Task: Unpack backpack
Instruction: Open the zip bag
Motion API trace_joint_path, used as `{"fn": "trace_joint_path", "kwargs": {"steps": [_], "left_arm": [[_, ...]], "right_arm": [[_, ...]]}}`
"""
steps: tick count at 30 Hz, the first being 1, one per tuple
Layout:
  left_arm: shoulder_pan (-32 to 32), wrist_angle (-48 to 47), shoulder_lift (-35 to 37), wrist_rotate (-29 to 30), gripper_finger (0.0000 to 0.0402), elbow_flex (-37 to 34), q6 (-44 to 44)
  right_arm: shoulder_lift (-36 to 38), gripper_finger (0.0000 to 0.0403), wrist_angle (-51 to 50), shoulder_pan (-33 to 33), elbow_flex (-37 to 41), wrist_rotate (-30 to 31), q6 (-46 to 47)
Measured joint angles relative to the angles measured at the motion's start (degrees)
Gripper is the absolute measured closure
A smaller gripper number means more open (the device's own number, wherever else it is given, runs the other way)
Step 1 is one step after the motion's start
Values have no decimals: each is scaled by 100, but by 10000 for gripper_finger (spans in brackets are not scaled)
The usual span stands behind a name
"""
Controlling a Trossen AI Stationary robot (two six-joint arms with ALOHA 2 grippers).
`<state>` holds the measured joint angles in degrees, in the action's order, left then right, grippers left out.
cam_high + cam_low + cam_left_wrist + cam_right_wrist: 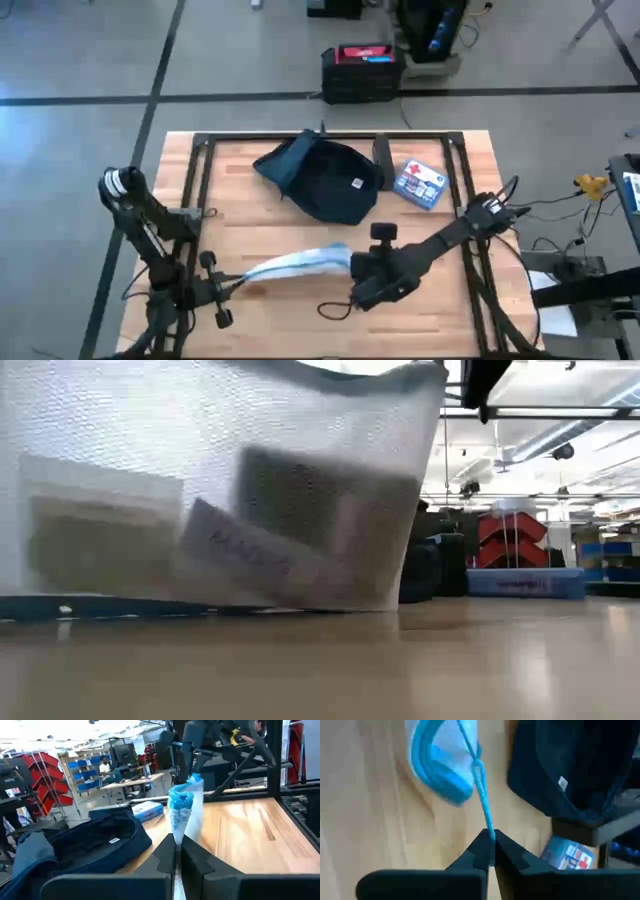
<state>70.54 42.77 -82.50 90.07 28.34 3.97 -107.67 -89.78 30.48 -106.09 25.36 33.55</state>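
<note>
Two grippers hold one clear mesh pouch [300, 263] between them, near the table's [440, 310] front edge. We see the left gripper [175, 851] pressed together on one end of the pouch. The right gripper [491, 845] pinches the pouch's blue drawstring [481, 805]. We find the backpack [328, 177] lying at the table's rear centre, apart from both grippers. Just beside it lies a small blue-white box [420, 184].

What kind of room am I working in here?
Most likely a robotics lab or workshop: red storage bins and blue bins on shelving, a person at a workbench with monitors, and a wooden table on a concrete floor.
</note>
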Motion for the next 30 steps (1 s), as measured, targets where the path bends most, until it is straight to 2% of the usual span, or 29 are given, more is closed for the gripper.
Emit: {"fn": "trace_joint_path", "kwargs": {"steps": [8,16,20,25,28,30], "left_arm": [[27,-9,0,4,402,0,0],[25,1,0,3,402,0,0],[20,-64,4,-66,402,0,-59],[-23,-129,2,-208,402,0,-186],[-67,-190,2,-532,402,0,-347],[-118,-234,-6,-993,402,0,-445]], "right_arm": [[889,403,-37,9,734,417,250],[2200,403,159,12,1277,1558,370],[2638,403,949,-9,1715,1612,284],[2657,403,2553,-22,2493,1538,-553],[2468,403,3838,-126,2963,1339,-1276],[2305,403,4601,-204,3178,893,-1745]]}}
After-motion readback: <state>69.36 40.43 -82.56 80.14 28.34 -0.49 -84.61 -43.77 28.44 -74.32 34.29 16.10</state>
